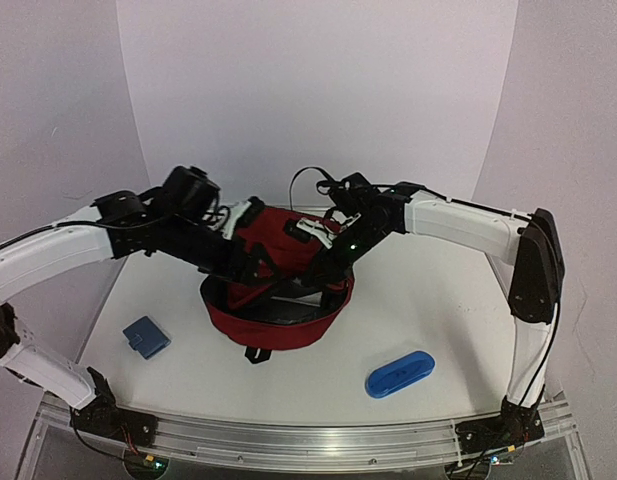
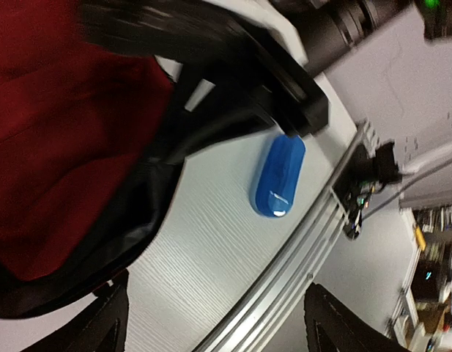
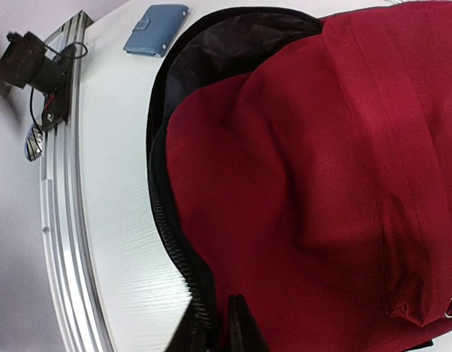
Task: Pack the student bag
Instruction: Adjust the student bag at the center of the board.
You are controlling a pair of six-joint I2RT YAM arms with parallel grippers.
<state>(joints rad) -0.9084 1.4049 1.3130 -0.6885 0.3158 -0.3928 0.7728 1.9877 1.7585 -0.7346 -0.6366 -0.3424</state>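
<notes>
Table [image 1: 428,300] | left claw [image 2: 220,323] splayed | right claw [image 3: 215,331] pinching student bag [image 3: 321,183]

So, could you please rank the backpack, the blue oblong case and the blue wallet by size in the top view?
1. backpack, by far largest.
2. blue oblong case, longer.
3. blue wallet, only slightly smaller; close call.

Backpack [image 3: 321,183] runs off the right edge. Right gripper [image 3: 215,334] is cropped at the bottom, its grip indeterminable. Left-wrist view of the backpack is blurred.
</notes>
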